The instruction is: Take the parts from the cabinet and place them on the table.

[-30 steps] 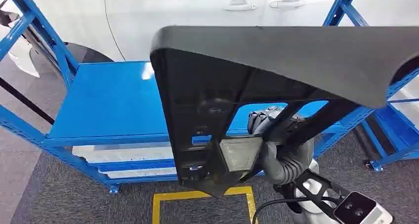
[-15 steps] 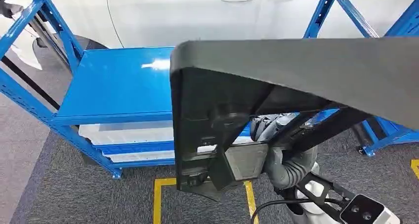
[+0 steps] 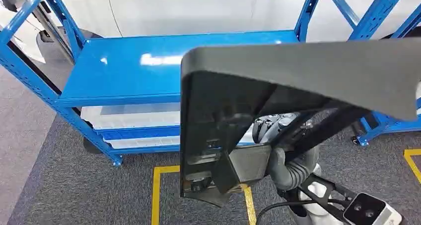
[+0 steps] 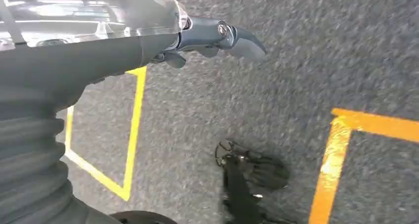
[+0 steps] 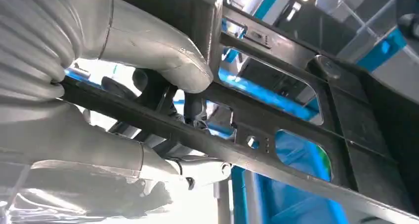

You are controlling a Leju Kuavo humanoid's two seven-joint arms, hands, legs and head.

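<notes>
I see a matte black part [image 3: 278, 81] filling centre and right, held by my grey ribbed right hand [image 3: 278, 135]. Glossy blue shelf rack [image 3: 124, 71] upper left, white car body [image 3: 164, 9] along the top, speckled dark grey carpet [image 3: 99, 195] with yellow tape lines [image 3: 158, 195] at the bottom.

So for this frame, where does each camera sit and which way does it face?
Head view: high on the body, looking forward and down at the blue shelf and black part; right hand shows.
Left wrist view: behind the left hand, looking down at carpet.
Right wrist view: behind the right hand gripping the black part.
Head and right wrist views share part, hand and shelf.
</notes>
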